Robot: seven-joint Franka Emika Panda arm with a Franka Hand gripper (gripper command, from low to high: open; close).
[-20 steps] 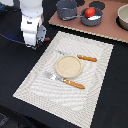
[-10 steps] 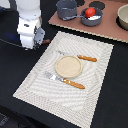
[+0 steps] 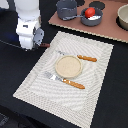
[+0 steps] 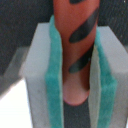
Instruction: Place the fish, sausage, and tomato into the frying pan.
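Observation:
My gripper (image 3: 36,45) is at the exterior view's left, over the dark table just off the placemat's far left corner. It is shut on the sausage (image 3: 45,45), whose reddish-brown end sticks out sideways. In the wrist view the sausage (image 4: 77,45), orange-red with dark stripes, sits clamped between the teal pads (image 4: 55,75). The frying pan (image 3: 91,21) stands on the brown board at the back, its handle pointing to the left. The red tomato (image 3: 90,12) lies in it, and a small white shape that looks like the fish (image 3: 96,17) lies beside it.
A taller grey pot (image 3: 66,8) stands left of the pan and a beige bowl (image 3: 123,17) is at the far right. On the striped placemat (image 3: 35,82) are a tan plate (image 3: 67,66), an orange-handled knife (image 3: 84,58) and a fork (image 3: 66,80).
The gripper has stayed shut on the sausage and has barely shifted near the placemat's corner. Nothing else has moved.

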